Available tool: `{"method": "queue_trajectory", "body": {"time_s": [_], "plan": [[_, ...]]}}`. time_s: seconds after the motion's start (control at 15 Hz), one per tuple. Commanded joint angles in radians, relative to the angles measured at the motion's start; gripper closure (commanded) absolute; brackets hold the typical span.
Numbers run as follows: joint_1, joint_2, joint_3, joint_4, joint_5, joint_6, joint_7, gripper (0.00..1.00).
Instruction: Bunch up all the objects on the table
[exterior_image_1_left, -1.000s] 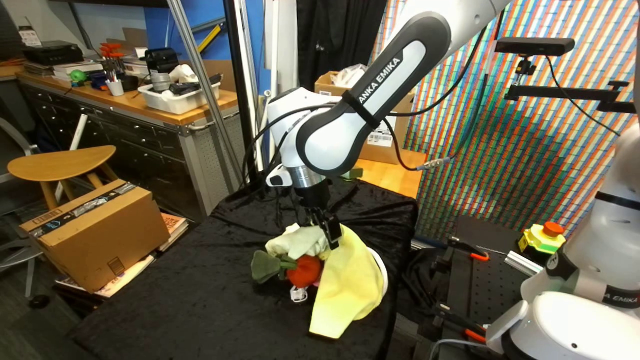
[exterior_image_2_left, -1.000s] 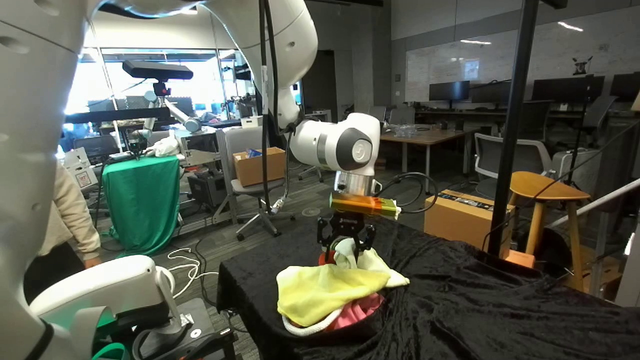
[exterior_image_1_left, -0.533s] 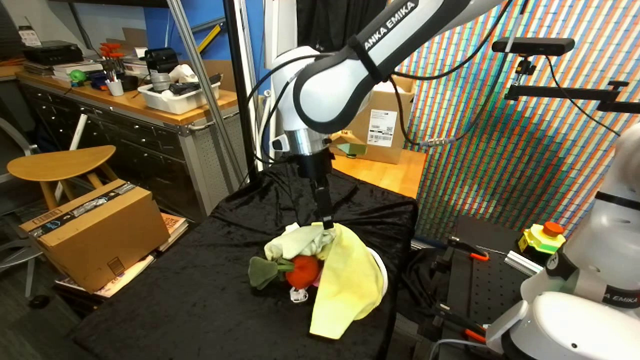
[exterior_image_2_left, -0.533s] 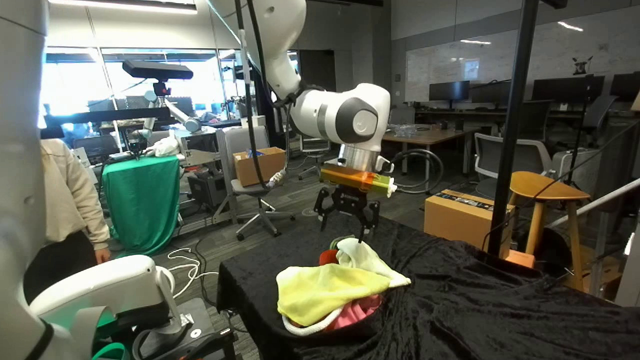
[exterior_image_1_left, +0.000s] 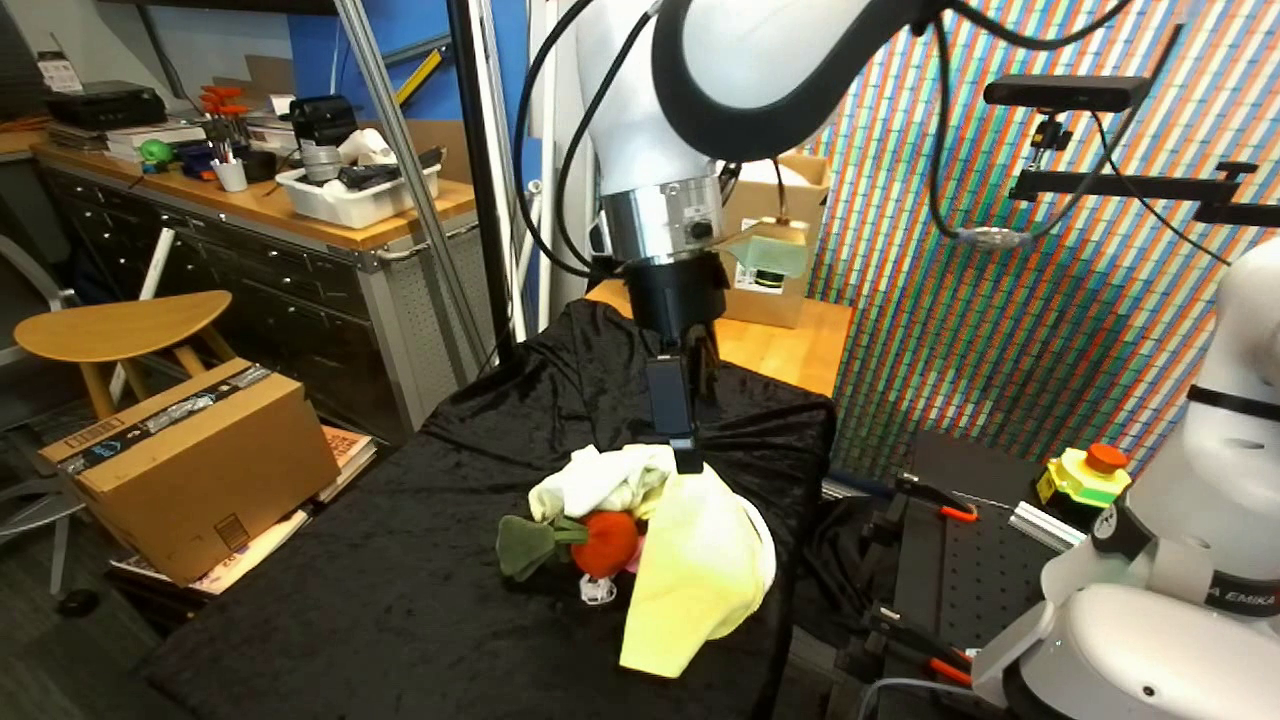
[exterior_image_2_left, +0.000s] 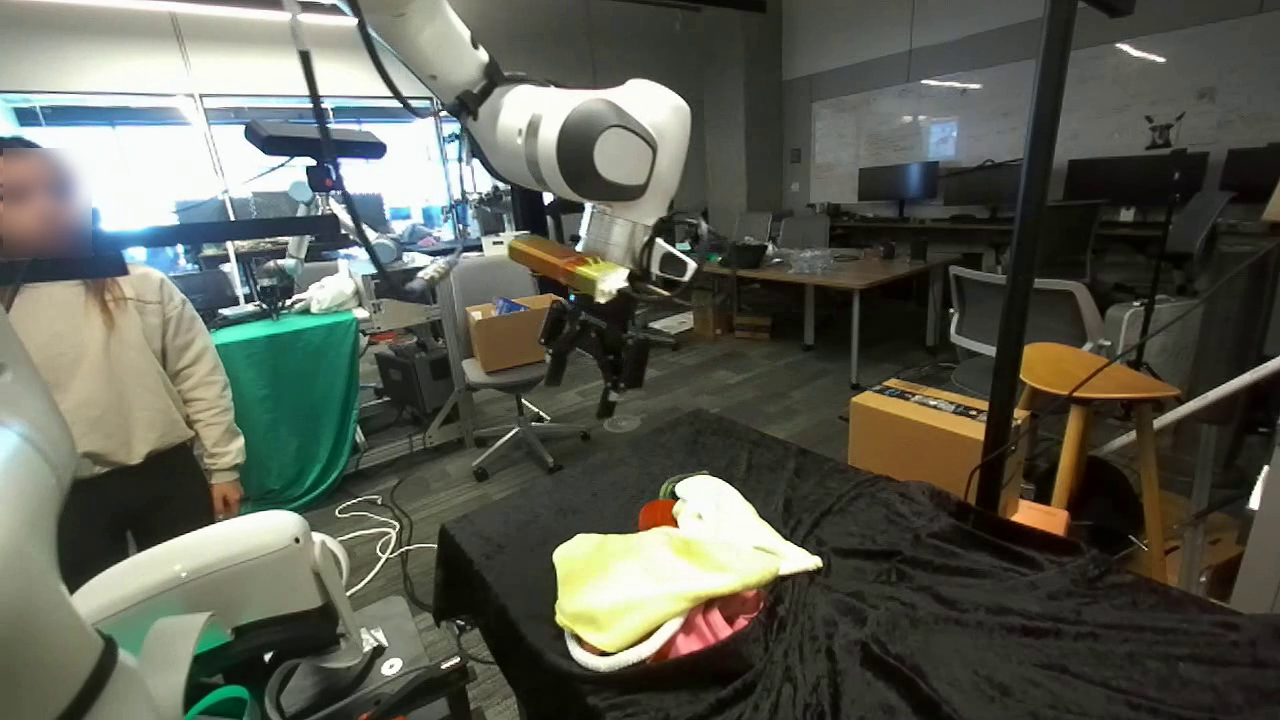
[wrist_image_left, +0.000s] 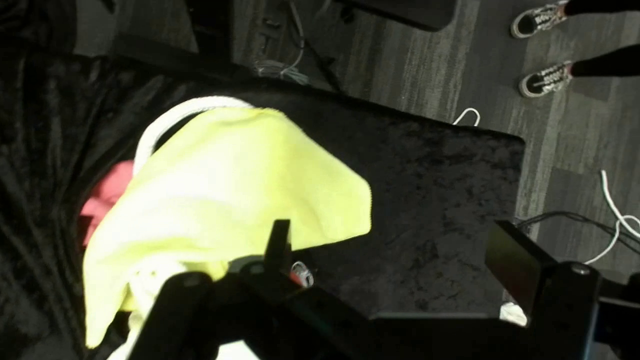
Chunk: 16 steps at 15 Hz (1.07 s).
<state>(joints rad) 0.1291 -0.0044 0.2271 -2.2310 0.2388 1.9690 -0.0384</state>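
A yellow cloth (exterior_image_1_left: 700, 570) lies draped over a white-rimmed container (exterior_image_2_left: 625, 660), and it fills much of the wrist view (wrist_image_left: 225, 185). A pale cloth (exterior_image_2_left: 730, 515) lies bunched against it. A red round object (exterior_image_1_left: 605, 545), a dark green plush piece (exterior_image_1_left: 525, 547) and a small white item (exterior_image_1_left: 597, 590) sit close together beside the cloths. Pink cloth (exterior_image_2_left: 715, 625) shows under the yellow one. My gripper (exterior_image_2_left: 582, 388) is in the air above the heap's level, apart from it. In the wrist view its fingers (wrist_image_left: 390, 235) are wide apart with nothing between them.
The black-covered table (exterior_image_1_left: 420, 620) has its edge close to the container. A cardboard box (exterior_image_1_left: 200, 470) stands beyond the table. The base of my white arm (exterior_image_1_left: 1150, 650) stands beside the table. A person (exterior_image_2_left: 130, 380) stands in the background.
My gripper was down with its fingers around the pale cloth. It has opened, risen off the heap and moved towards the robot's side. The cloths stay bunched on the table.
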Motion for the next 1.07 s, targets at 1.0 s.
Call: {"method": "queue_trajectory", "body": {"time_s": [1.0], "plan": [[-0.006,-0.578,0.166,-0.537,-0.135,0.422,0.619,0.0]]}}
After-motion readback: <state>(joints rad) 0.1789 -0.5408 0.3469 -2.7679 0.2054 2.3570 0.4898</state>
